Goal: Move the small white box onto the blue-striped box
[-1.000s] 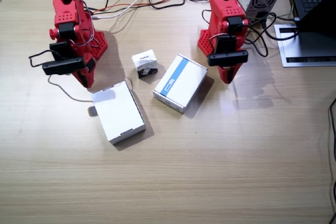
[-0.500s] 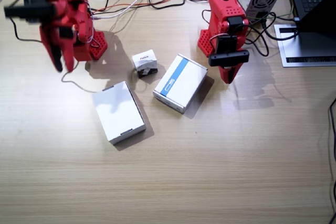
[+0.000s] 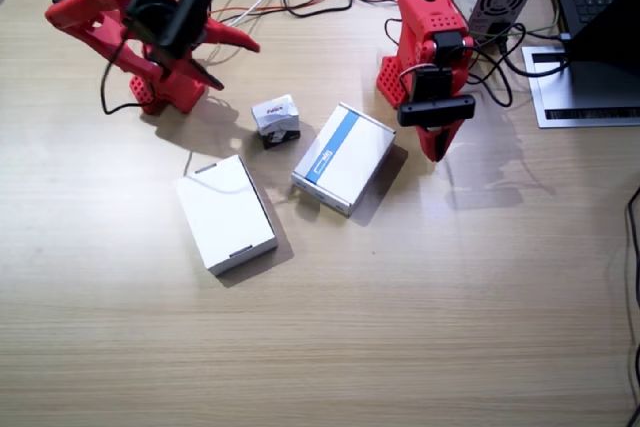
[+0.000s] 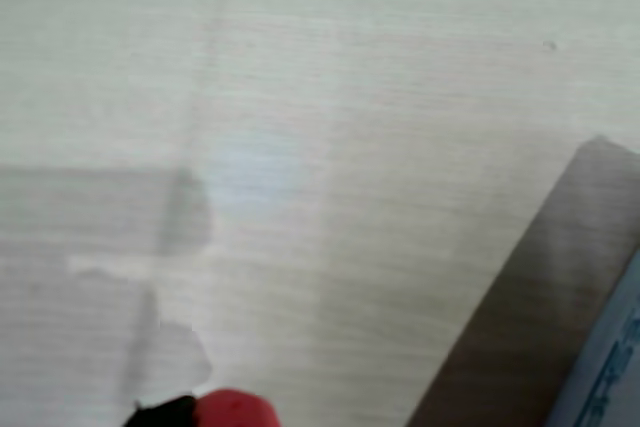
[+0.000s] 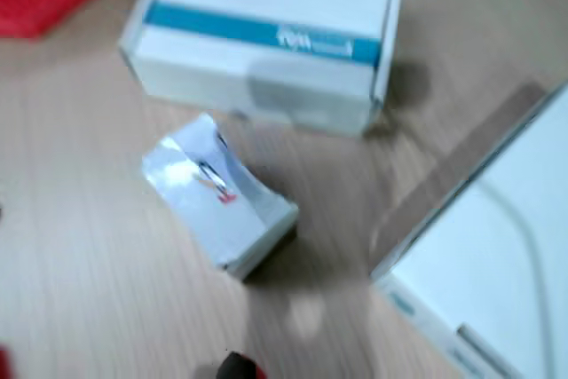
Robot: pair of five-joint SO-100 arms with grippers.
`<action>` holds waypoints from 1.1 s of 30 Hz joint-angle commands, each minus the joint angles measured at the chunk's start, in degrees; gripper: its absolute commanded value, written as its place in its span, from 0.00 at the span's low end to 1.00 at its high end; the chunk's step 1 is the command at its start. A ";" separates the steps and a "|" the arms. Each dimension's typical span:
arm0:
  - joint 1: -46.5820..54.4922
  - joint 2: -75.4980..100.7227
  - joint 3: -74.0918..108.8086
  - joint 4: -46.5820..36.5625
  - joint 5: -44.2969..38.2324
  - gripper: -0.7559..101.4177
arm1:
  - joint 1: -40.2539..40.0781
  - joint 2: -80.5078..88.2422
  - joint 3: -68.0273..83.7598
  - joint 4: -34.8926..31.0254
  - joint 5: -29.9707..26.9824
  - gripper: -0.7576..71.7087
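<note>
— So where's the small white box (image 3: 275, 120) right now?

— On the table (image 3: 420, 297), toward the far edge, untouched, just beside the blue-striped box (image 3: 343, 157) but apart from it. A large plain white box (image 3: 225, 212) lies nearer, on its other side.

— And the arms?

— The right gripper (image 3: 225, 57) hangs above the table near the far corner, fingers spread, holding nothing. The left gripper (image 3: 436, 137) points down beside the striped box; I can't tell whether it's closed, and nothing shows between its fingers.

— What could go wrong?

— My guess: the box is tiny and sits skewed, so fingers coming down off-centre could tip it or shove it against the striped box. It may also slip from the grip.

— Do the wrist cameras add anything?

— One wrist view shows the little box (image 5: 222, 204) tilted, with print on its face, and the stripe's lettering (image 5: 311, 42); the fixed view hides that. The other shows mostly bare wood and a blurred edge.
</note>
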 commanded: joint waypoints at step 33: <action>-0.97 0.97 -1.05 -4.66 -6.06 0.01 | 3.16 -53.70 -23.64 -11.78 -50.89 0.72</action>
